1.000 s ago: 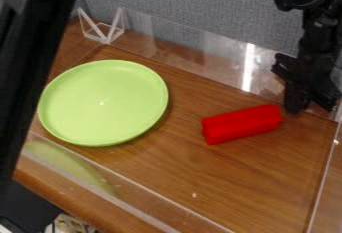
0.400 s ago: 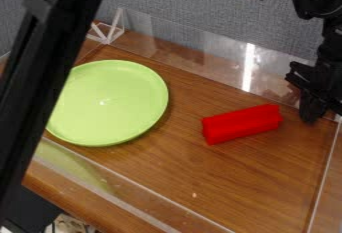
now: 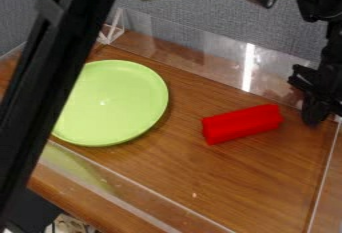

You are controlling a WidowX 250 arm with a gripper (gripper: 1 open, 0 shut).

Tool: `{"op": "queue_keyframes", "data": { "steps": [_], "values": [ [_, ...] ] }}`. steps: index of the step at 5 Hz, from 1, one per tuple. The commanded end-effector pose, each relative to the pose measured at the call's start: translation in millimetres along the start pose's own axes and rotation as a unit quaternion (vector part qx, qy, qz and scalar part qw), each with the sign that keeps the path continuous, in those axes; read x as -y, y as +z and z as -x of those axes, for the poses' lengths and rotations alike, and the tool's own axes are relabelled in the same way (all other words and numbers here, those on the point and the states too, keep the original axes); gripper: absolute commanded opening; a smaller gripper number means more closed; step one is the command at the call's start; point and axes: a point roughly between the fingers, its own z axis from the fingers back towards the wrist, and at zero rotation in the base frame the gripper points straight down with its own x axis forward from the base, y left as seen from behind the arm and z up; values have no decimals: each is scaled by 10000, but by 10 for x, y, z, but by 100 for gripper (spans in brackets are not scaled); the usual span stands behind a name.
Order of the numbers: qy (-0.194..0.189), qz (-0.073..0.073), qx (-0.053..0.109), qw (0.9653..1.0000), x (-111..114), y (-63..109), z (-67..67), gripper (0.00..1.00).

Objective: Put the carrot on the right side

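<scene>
Lying just left of the shut gripper (image 3: 317, 112), the carrot (image 3: 242, 123).

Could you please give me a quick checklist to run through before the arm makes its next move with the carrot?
1. Carrot in plain view, lying flat on the table: ok.
2. Carrot off the green plate, on its right: ok.
3. Gripper free of the carrot, just past its right end: ok.
4. Gripper shut and empty: ok.
5. Clear wall behind kept apart from the carrot: ok.
6. Gap between gripper and the right edge: cannot tell.
</scene>
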Motion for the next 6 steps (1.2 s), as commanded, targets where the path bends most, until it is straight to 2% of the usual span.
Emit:
{"op": "queue_keyframes", "data": {
  "steps": [1, 3, 6],
  "values": [
    [280, -86, 10, 9996, -161, -95, -84, 0],
    [581, -188, -203, 9979, -113, -95, -94, 0],
    [173, -183, -394, 9989, -86, -68, -93, 0]
  ]
}}
